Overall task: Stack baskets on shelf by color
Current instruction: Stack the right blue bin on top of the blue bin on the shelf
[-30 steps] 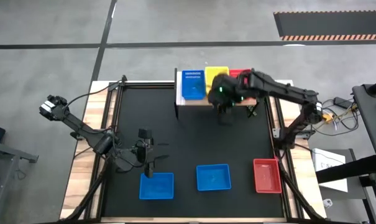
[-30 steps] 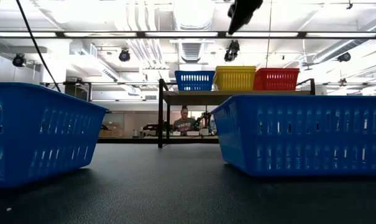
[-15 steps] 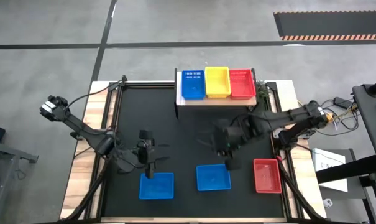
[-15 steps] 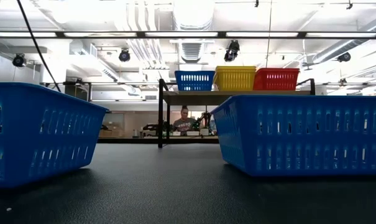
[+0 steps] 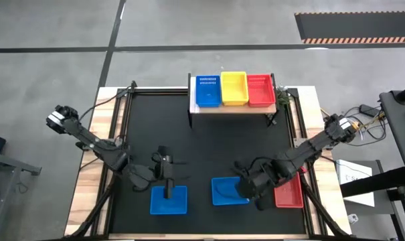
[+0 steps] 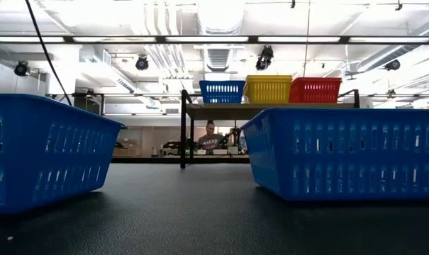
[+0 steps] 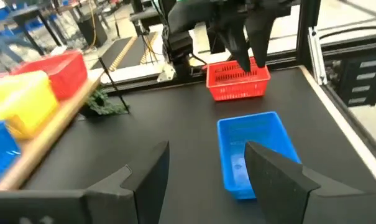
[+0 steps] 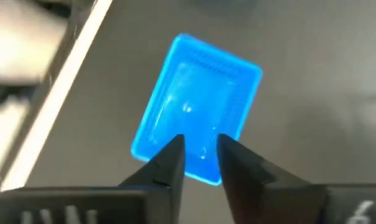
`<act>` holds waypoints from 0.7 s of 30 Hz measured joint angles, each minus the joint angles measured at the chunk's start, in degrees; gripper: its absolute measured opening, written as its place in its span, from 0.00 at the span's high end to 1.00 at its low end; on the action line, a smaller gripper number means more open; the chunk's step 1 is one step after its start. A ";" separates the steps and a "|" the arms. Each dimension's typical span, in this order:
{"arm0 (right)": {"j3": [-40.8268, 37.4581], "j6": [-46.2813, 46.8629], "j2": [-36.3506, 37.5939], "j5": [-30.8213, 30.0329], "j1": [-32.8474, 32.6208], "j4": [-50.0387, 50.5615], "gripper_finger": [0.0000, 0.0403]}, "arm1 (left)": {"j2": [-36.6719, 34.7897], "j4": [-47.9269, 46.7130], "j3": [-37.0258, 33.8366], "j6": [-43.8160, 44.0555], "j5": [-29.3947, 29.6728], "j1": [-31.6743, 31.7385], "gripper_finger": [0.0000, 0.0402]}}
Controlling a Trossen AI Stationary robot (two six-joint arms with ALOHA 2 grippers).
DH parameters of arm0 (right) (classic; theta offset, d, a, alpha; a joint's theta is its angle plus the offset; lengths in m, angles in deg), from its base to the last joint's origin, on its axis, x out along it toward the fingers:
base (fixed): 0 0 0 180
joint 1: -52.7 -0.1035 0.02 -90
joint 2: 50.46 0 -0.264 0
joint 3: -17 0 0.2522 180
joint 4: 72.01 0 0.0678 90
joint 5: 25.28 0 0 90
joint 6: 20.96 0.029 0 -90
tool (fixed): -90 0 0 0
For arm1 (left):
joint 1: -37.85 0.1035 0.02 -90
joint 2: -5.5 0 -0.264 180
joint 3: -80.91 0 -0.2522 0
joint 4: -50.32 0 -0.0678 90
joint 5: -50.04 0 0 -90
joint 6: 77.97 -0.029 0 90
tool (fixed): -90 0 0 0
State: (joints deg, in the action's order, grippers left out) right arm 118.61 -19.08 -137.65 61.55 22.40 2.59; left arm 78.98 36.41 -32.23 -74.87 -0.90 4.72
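Observation:
On the wooden shelf [image 5: 232, 109] at the far edge stand a blue [image 5: 207, 90], a yellow [image 5: 233, 88] and a red basket [image 5: 260, 89], side by side. Near the front edge, a blue basket [image 5: 169, 201], a second blue basket [image 5: 227, 191] and a red basket [image 5: 288, 190] rest on their bottoms on the black mat. My left gripper [image 5: 167, 186] hovers open over the left blue basket's far rim. My right gripper [image 8: 200, 163] hangs above the middle blue basket [image 8: 197, 115], pointing steeply down, its fingers a narrow gap apart with nothing between them.
The black mat [image 5: 189, 147] has free room between the shelf and the front row of baskets. A small green sprig [image 7: 104, 106] lies by the shelf's right end. Metal frame rails [image 5: 297, 134] run along the mat's sides. A person [image 6: 210, 134] sits far off in the room.
My right gripper has swung from the shelf's front toward the table's near edge and downward, and now stands over the middle blue basket. My left gripper has shifted slightly toward the near edge, over the left blue basket. No basket has moved.

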 joint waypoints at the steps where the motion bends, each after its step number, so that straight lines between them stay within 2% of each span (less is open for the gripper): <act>1: -0.88 -3.71 -0.05 -0.02 -0.98 0.18 0.74 | 1.08 1.18 -0.04 0.96 -0.06 -0.06 0.52; 5: -4.92 -18.53 -0.05 -0.25 -5.46 0.44 0.61 | 6.09 7.55 0.28 1.09 -0.37 -0.75 0.52; 9: -8.38 -28.31 -0.10 -1.43 -8.78 -0.22 0.54 | 10.55 12.60 1.58 1.06 -0.43 -1.57 0.52; 15: -10.19 -36.58 -3.21 -3.39 -9.72 -1.88 0.54 | 14.60 17.64 2.69 1.04 -0.38 -2.53 0.52; 21: -10.44 -42.25 -9.91 -6.42 -9.06 -1.65 0.58 | 15.19 19.33 2.64 1.06 -0.34 -2.97 0.52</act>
State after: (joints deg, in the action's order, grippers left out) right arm 108.17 -61.33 -147.56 55.13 13.34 0.95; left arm 94.17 55.74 -29.58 -73.80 -1.24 1.75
